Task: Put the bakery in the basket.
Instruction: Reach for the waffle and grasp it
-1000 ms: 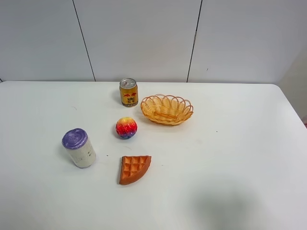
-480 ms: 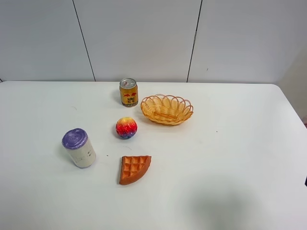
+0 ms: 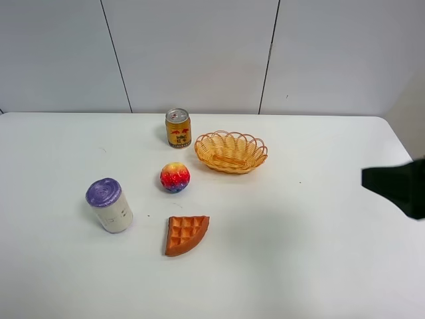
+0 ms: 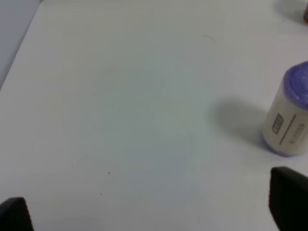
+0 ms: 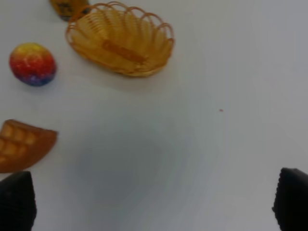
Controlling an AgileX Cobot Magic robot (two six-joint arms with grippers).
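The bakery, an orange-brown waffle wedge (image 3: 186, 234), lies flat on the white table (image 3: 312, 239), at the front centre. It also shows at the edge of the right wrist view (image 5: 24, 144). The golden wicker basket (image 3: 231, 151) stands empty behind it, to the right, and shows in the right wrist view (image 5: 120, 38). My right gripper (image 5: 154, 199) is open and empty, over bare table well right of the waffle. Its arm shows as a dark shape (image 3: 397, 189) at the right edge. My left gripper (image 4: 151, 207) is open and empty, over bare table left of a purple-lidded can (image 4: 288, 115).
A red-yellow-blue ball (image 3: 174, 177) sits between the waffle and the basket, slightly left. A gold drink can (image 3: 178, 127) stands left of the basket. The white can with a purple lid (image 3: 109, 205) stands left of the waffle. A grey wall runs behind the table.
The right arm has come into the exterior view from the right edge. The objects on the table have not moved.
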